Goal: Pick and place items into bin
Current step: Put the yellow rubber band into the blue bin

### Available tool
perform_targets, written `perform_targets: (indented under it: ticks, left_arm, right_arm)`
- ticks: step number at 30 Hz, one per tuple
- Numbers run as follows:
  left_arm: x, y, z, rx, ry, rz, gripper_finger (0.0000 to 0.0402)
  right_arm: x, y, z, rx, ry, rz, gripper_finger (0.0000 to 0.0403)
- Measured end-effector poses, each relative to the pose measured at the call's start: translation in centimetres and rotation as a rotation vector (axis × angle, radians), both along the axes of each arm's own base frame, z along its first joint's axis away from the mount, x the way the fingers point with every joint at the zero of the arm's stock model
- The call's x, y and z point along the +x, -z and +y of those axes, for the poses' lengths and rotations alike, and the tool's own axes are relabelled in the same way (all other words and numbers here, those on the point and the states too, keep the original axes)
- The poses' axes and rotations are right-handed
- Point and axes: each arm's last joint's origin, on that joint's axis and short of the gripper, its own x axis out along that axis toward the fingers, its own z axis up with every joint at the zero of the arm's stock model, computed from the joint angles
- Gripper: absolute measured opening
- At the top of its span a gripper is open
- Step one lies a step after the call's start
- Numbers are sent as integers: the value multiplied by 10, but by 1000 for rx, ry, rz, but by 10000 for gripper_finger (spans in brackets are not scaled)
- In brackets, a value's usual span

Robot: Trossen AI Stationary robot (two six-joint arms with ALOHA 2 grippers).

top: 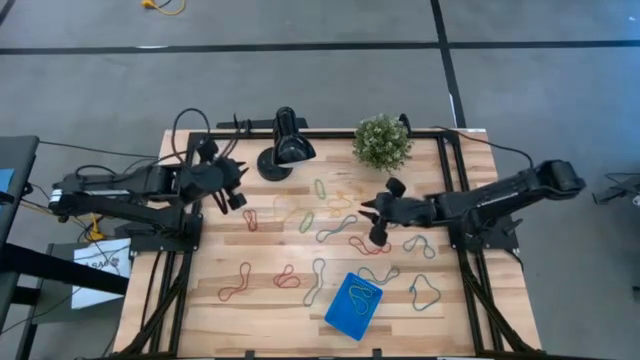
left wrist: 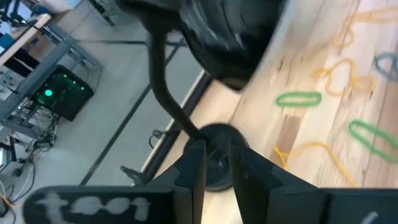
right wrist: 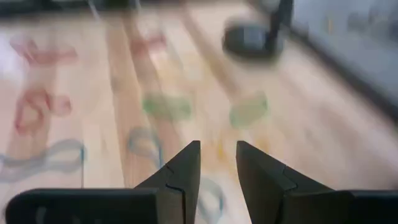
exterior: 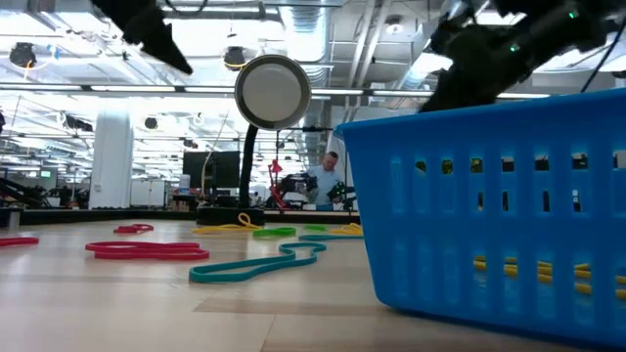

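Note:
Many limp rubber-band loops lie flat on the wooden table: a red loop [top: 236,291], a teal loop [top: 316,280], a green loop [top: 320,187], a grey-blue loop [top: 337,229]. The blue bin [top: 353,305] sits near the table's near edge, with a yellow loop [top: 358,294] and a green one inside. It fills the low view's right [exterior: 489,215]. My left gripper [top: 238,197] hangs open above the table's far left, beside the lamp [left wrist: 217,163]. My right gripper [top: 370,212] hovers open over the loops at mid-table [right wrist: 217,165]. Neither holds anything.
A black lamp [top: 285,148] stands at the far edge, its base [left wrist: 217,146] just beyond my left fingers. A green plant [top: 382,141] stands to its right. Black cables run along the far edge. More loops [top: 427,292] lie right of the bin.

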Motion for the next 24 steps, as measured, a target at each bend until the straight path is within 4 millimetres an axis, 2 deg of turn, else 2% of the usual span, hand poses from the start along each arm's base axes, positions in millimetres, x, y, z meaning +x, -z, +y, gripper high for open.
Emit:
perform_targets:
  ticks: [4, 7, 12, 15, 20, 24]
  left_arm:
    - [3, 18, 0, 5, 2, 29, 61]
    - [6, 27, 0, 7, 1, 17, 61]
    - [7, 29, 0, 7, 0, 10, 61]
    - [7, 29, 0, -1, -6, 0, 61]
    - [7, 29, 0, -22, 2, -10, 61]
    - [8, 29, 0, -24, 5, -23, 61]
  right_arm:
    - [-3, -5, -2, 144, 218, 206, 98]
    - [-4, 2, -1, 205, 320, 290, 98]
    - [3, 29, 4, 249, 209, 497, 98]
    - [7, 44, 3, 244, 207, 572, 98]
    - [11, 63, -6, 275, 245, 663, 98]
    - [12, 68, -21, 320, 292, 685, 98]
